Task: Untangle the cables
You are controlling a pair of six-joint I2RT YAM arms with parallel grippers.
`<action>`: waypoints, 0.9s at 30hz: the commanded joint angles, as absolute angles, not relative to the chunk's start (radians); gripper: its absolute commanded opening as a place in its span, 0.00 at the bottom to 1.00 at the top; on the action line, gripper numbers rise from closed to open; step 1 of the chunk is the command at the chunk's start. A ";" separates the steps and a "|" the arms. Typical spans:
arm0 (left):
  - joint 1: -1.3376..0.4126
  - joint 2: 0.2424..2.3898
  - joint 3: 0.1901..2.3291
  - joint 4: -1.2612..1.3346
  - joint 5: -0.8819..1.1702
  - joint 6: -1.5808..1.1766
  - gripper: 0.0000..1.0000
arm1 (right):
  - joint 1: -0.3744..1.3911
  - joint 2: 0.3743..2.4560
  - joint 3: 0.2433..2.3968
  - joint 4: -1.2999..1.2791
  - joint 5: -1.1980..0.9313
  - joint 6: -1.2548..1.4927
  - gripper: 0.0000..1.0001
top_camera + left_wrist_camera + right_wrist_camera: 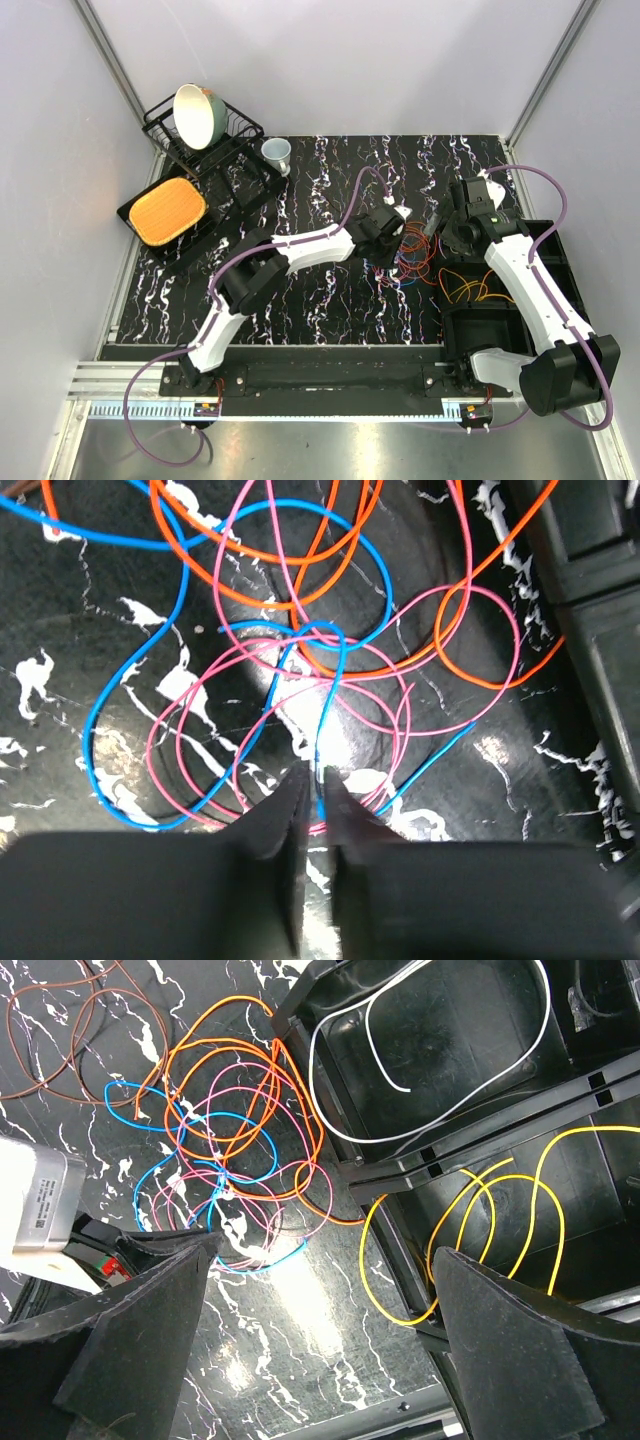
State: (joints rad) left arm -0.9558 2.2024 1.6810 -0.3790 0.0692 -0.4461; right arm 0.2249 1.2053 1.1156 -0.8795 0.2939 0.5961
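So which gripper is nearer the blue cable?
Left. The left gripper is closed on the blue cable, tips pinching a strand; the right gripper hangs open above, clear of it.

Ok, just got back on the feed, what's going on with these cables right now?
The left hand is closed on a thin blue cable that runs into the tangle of orange, pink and blue cables on the black marbled table. The right hand hangs open above the scene, holding nothing. A thin yellow cable lies in the black plastic tray, with one loop hanging over its edge. The tangle is not yet pulled apart.
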 commanded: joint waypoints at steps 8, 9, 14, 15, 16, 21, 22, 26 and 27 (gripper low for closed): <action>-0.934 2.100 1.750 -0.414 -0.034 -0.407 0.00 | 0.216 1.183 1.146 -0.870 0.278 0.587 1.00; -0.896 2.036 1.770 -0.455 -0.041 -0.402 0.00 | 0.216 1.180 1.153 -0.868 0.275 0.588 1.00; -0.770 1.875 1.975 -0.601 -0.081 -0.327 0.00 | 0.216 1.187 1.236 -0.836 0.250 0.572 1.00; -0.755 1.864 2.114 -0.661 -0.098 -0.301 0.00 | 0.216 1.189 1.252 -0.824 0.250 0.568 1.00; -0.755 1.850 2.182 -0.682 -0.107 -0.237 0.00 | 0.215 1.190 1.287 -0.821 0.241 0.566 1.00; -0.755 1.721 2.300 -0.690 -0.098 -0.160 0.00 | 0.216 1.169 1.350 -0.790 0.204 0.563 1.00; -0.753 1.660 2.261 -0.680 -0.100 -0.160 0.00 | 0.216 1.152 1.347 -0.784 0.195 0.563 1.00; -0.755 1.496 1.871 -0.596 -0.114 -0.198 0.00 | 0.216 1.126 1.310 -0.755 0.158 0.565 1.00; -0.755 1.467 1.799 -0.580 -0.112 -0.219 0.00 | 0.216 1.126 1.296 -0.753 0.143 0.566 1.00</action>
